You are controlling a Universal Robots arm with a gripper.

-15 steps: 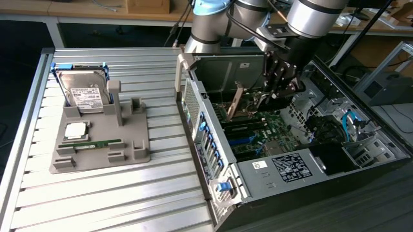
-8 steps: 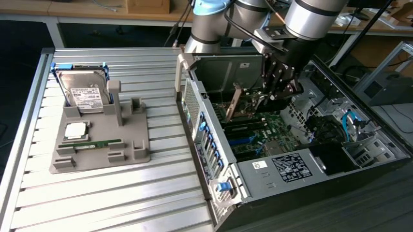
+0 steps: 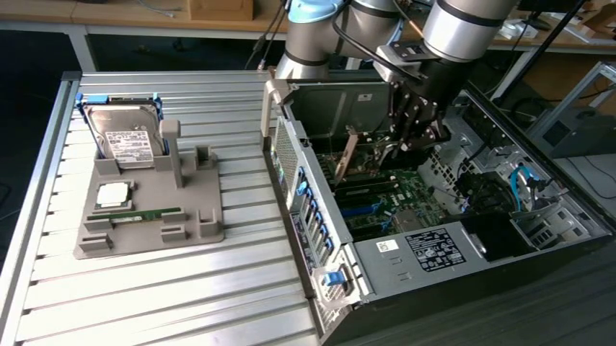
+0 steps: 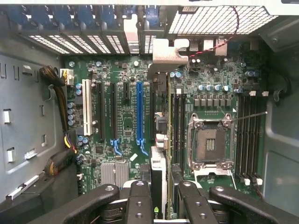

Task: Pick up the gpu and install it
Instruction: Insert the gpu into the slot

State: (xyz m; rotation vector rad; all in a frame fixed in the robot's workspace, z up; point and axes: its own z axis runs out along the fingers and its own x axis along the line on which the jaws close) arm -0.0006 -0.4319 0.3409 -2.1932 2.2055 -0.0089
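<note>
The gpu [image 4: 161, 140] is a thin green card seen edge-on in the wrist view, with its silver end bracket [image 4: 167, 52] toward the case's rear wall. My gripper [image 4: 161, 193] is shut on it, one black finger [image 4: 140, 196] on each side. The card hangs over the motherboard [image 4: 121, 126], between the blue slot [image 4: 139, 112] and the memory slots. Whether it touches a slot I cannot tell. In the exterior view my gripper [image 3: 412, 140] reaches down into the open computer case [image 3: 405, 252], and the gpu [image 3: 345, 155] stands upright over the board.
A grey holder [image 3: 144, 223] on the slatted table carries a hard drive [image 3: 125, 137], a processor [image 3: 114, 193] and a RAM stick [image 3: 135, 215]. Inside the case are the processor socket [image 4: 210, 142], a cable bundle [image 4: 60, 93] and the case walls close around the arm.
</note>
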